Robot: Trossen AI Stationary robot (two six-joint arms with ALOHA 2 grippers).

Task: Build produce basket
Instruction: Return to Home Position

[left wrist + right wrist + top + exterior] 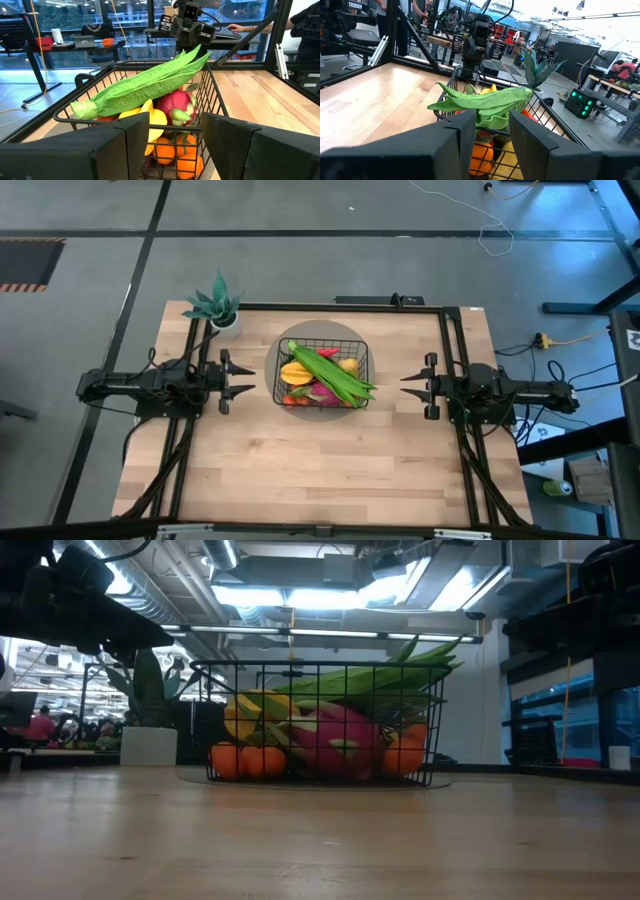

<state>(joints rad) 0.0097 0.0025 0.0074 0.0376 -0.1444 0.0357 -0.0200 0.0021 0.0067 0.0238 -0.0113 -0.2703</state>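
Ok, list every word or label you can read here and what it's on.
"TROSSEN": white letters on dark equipment in the room, right wrist view.
Faint print on the tabletop: too blurred to read.
Nothing legible on the basket or produce.

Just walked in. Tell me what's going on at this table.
Nothing is being held. The black wire basket sits centred on the table, filled with toy produce, a long green leafy bundle lying across the top. The left arm and right arm rest on either side of it, apart from it, jaws open and empty. A potted plant stands at a corner of the table near the left arm.
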